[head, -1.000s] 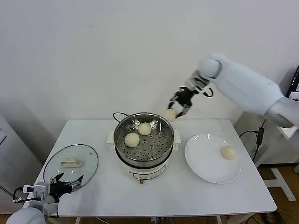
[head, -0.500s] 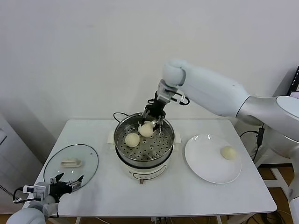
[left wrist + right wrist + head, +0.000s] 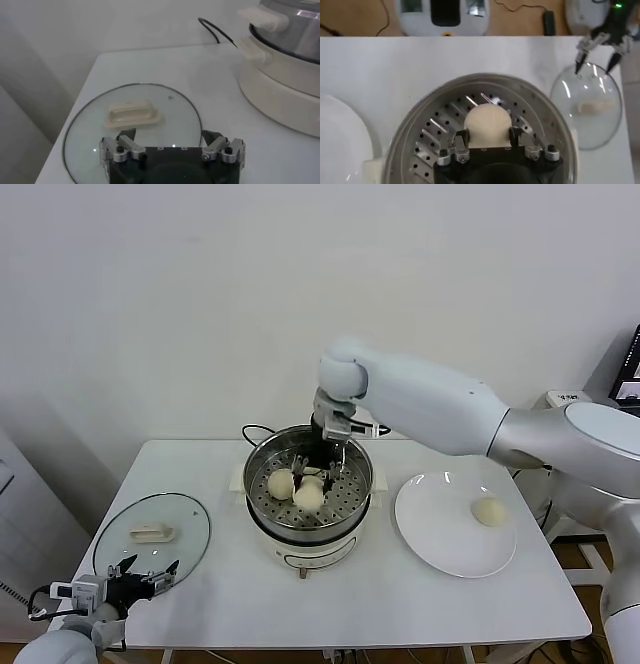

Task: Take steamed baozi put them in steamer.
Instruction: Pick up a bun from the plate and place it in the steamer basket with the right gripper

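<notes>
The steamer [image 3: 262, 458] is a shiny steel pot with a perforated tray, standing on a white base at the table's middle. My right gripper [image 3: 316, 480] reaches down into it, shut on a pale baozi [image 3: 309, 497] just over the tray; the right wrist view shows that baozi [image 3: 487, 122] pinched between both fingers [image 3: 462, 138]. A second baozi [image 3: 281, 482] lies on the tray beside it. Another baozi [image 3: 488, 511] rests on the white plate [image 3: 440, 539] to the right. My left gripper [image 3: 145, 576] waits open at the front left corner, near the lid.
A glass lid [image 3: 180, 519] with a cream handle [image 3: 151, 533] lies flat at the table's left, just ahead of the left gripper [image 3: 172, 137]. The steamer's black cord [image 3: 250, 429] runs behind the pot. The right arm spans above the table's back right.
The right gripper carried a baozi from behind the steamer's right rim over the pot and lowered it onto the tray. The left arm has not moved.
</notes>
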Robot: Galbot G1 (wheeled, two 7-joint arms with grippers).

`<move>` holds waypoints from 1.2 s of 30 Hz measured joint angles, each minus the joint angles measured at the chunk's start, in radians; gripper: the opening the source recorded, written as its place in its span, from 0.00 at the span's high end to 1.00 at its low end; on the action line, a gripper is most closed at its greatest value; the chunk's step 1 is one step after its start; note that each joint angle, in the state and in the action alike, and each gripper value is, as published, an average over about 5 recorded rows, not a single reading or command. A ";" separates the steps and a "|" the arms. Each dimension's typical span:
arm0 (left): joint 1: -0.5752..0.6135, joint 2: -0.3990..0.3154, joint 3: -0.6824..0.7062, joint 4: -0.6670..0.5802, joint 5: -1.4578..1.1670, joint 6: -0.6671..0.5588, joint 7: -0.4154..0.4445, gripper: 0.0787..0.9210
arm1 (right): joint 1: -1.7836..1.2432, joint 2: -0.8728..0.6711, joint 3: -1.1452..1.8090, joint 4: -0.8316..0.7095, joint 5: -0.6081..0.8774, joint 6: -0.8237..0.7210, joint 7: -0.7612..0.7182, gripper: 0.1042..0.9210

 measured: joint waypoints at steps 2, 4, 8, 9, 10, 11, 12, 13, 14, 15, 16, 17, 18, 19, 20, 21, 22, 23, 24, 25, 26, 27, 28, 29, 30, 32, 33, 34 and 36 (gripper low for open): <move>0.000 0.000 0.000 0.000 0.000 0.000 0.000 0.12 | -0.011 0.004 0.001 0.005 -0.018 0.009 -0.002 0.50; 0.000 0.000 0.000 0.000 0.000 0.000 0.000 0.12 | -0.022 0.007 0.004 0.008 -0.037 0.017 -0.004 0.50; 0.000 0.001 0.000 0.000 0.000 -0.001 0.000 0.12 | -0.047 0.013 0.012 0.011 -0.072 0.032 -0.006 0.50; 0.000 0.002 0.000 0.001 0.000 -0.001 0.000 0.12 | -0.053 0.014 0.013 0.011 -0.080 0.035 -0.006 0.50; 0.000 0.002 0.000 0.001 0.000 -0.001 0.000 0.12 | -0.058 0.015 0.015 0.012 -0.087 0.037 -0.006 0.50; 0.000 0.002 0.000 0.001 0.000 -0.001 0.000 0.12 | -0.063 0.015 0.016 0.013 -0.095 0.040 -0.005 0.49; 0.000 0.002 0.000 0.001 0.000 -0.001 0.000 0.12 | -0.068 0.015 0.018 0.014 -0.102 0.042 -0.005 0.48; 0.000 0.002 0.000 0.001 0.000 -0.001 0.000 0.12 | -0.073 0.016 0.020 0.015 -0.109 0.044 -0.004 0.46; 0.000 0.002 0.000 0.001 0.000 -0.001 0.000 0.12 | -0.077 0.016 0.022 0.016 -0.116 0.046 -0.003 0.44; 0.000 0.002 0.000 0.002 0.000 -0.001 0.000 0.12 | -0.080 0.016 0.024 0.017 -0.122 0.047 -0.003 0.40; 0.000 0.002 0.000 0.002 0.000 -0.001 0.000 0.12 | -0.082 0.016 0.026 0.017 -0.128 0.049 -0.002 0.38; 0.000 0.001 0.000 0.002 0.000 -0.001 0.000 0.12 | -0.084 0.017 0.028 0.018 -0.133 0.050 -0.002 0.35; 0.001 0.001 0.000 0.002 0.000 -0.001 0.000 0.12 | -0.085 0.017 0.031 0.018 -0.139 0.051 -0.001 0.30; 0.001 0.000 0.000 0.002 0.000 -0.001 0.000 0.12 | -0.085 0.017 0.034 0.018 -0.144 0.051 -0.001 0.27; 0.001 0.000 0.000 0.002 0.000 -0.001 0.000 0.12 | -0.086 0.016 0.037 0.017 -0.148 0.051 -0.001 0.24; 0.001 0.000 0.000 0.002 0.000 -0.001 0.000 0.12 | -0.086 0.015 0.040 0.016 -0.152 0.052 -0.001 0.20; 0.002 0.000 0.000 0.002 0.000 -0.001 0.000 0.12 | -0.085 0.014 0.044 0.015 -0.155 0.052 -0.001 0.18; 0.002 0.000 -0.001 0.002 0.000 -0.001 0.000 0.12 | -0.084 0.013 0.048 0.013 -0.157 0.051 -0.001 0.16; 0.002 0.000 -0.001 0.002 0.000 -0.001 0.000 0.12 | -0.082 0.011 0.052 0.011 -0.159 0.050 -0.001 0.14; 0.002 0.000 -0.001 0.002 0.000 -0.001 0.000 0.12 | -0.079 0.010 0.058 0.008 -0.160 0.049 -0.002 0.13; 0.002 0.000 -0.001 0.002 0.000 -0.002 0.000 0.12 | -0.076 0.008 0.064 0.004 -0.160 0.046 -0.002 0.13; 0.002 0.000 -0.002 0.002 0.000 -0.002 0.000 0.12 | -0.071 0.006 0.071 -0.001 -0.160 0.043 -0.002 0.12; 0.002 0.000 -0.002 0.001 0.000 -0.002 0.000 0.12 | -0.065 0.003 0.079 -0.008 -0.159 0.038 -0.002 0.12; 0.002 0.000 -0.002 0.001 0.000 -0.002 0.000 0.12 | -0.058 0.000 0.087 -0.017 -0.157 0.033 -0.002 0.12; 0.002 0.000 -0.003 0.000 0.000 -0.002 0.000 0.12 | -0.050 -0.005 0.095 -0.028 -0.154 0.026 -0.003 0.12; 0.002 0.000 -0.004 -0.002 0.000 -0.002 0.000 0.12 | -0.031 -0.016 0.107 -0.057 -0.144 0.005 -0.005 0.12; 0.002 0.000 -0.005 -0.003 -0.001 -0.002 0.000 0.12 | -0.021 -0.023 0.111 -0.073 -0.136 -0.008 -0.007 0.12; 0.002 0.000 -0.006 -0.004 -0.001 -0.002 0.000 0.12 | -0.011 -0.031 0.115 -0.091 -0.128 -0.023 -0.010 0.12; 0.003 0.000 -0.009 -0.006 -0.001 -0.002 0.000 0.12 | 0.008 -0.048 0.124 -0.130 -0.112 -0.056 -0.016 0.12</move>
